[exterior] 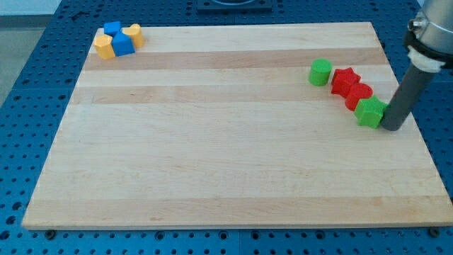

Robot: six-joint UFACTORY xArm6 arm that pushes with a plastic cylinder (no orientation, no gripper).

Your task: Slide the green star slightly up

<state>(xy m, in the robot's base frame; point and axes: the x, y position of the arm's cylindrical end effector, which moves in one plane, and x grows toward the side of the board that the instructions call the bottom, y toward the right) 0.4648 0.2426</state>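
Observation:
The green star (369, 112) lies near the view's right edge of the wooden board (212, 142). My tip (391, 127) rests on the board just right of the star and a little below it, touching or nearly touching its side. A red block (359, 94) touches the star at its upper left, and a red star (345, 79) sits above that. A green cylinder (320, 72) stands left of the red star, apart from it.
At the board's top left sits a cluster: a blue block (112, 29), a blue cube (122, 44), a yellow block (105, 47) and a yellow block (134, 33). The board's right edge (410, 120) runs close to my tip.

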